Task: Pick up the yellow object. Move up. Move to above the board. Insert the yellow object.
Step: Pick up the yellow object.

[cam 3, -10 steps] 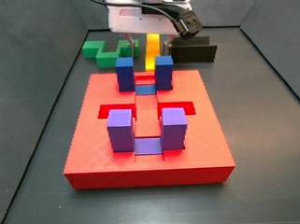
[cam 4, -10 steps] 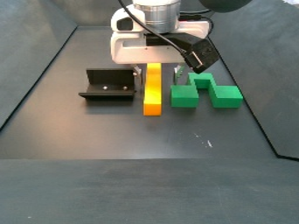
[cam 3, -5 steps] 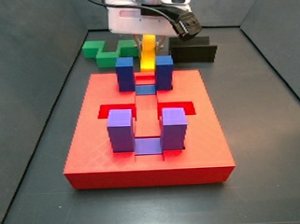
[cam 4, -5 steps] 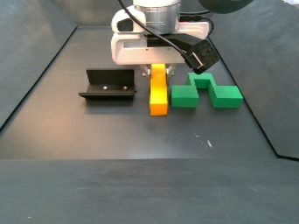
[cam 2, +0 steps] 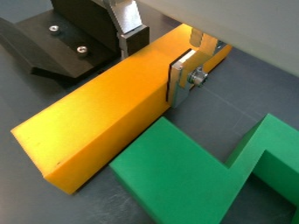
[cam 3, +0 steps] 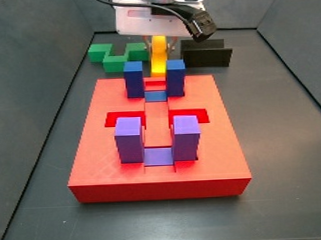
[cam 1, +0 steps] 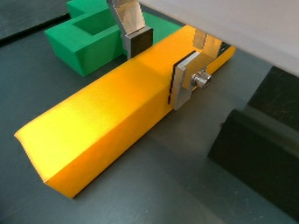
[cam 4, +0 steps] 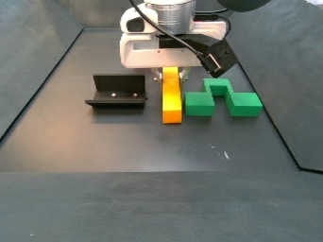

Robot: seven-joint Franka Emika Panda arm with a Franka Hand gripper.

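While the long, smooth yellow-orange rectangular bar (cam 4: 171, 95) lies flat on the dark floor near the middle of a side view, the white two-finger gripper (cam 4: 172, 68) sits low over its far end, and both wrist views show the flat silver fingers (cam 1: 187, 77) with their dark pads set against the bar's two long sides, pinching it (cam 2: 111, 114) across its width. To the right of the bar in that side view, just beside it, is a bright green stepped block (cam 4: 222, 98); whether the two touch cannot be told. To the bar's left, a little apart, stands the dark L-shaped fixture (cam 4: 113, 92) on its base plate. A wrist view shows the same green block (cam 2: 222, 171) along one flank of the bar and the black fixture (cam 2: 65, 39) off the opposite flank. From a side view, the large flat red rectangular board (cam 3: 157, 142) fills the centre and foreground, carrying four upright purple-blue posts (cam 3: 129, 136), with the gripper (cam 3: 160, 34) and the yellow bar (cam 3: 160, 57) beyond its far edge at upper centre.
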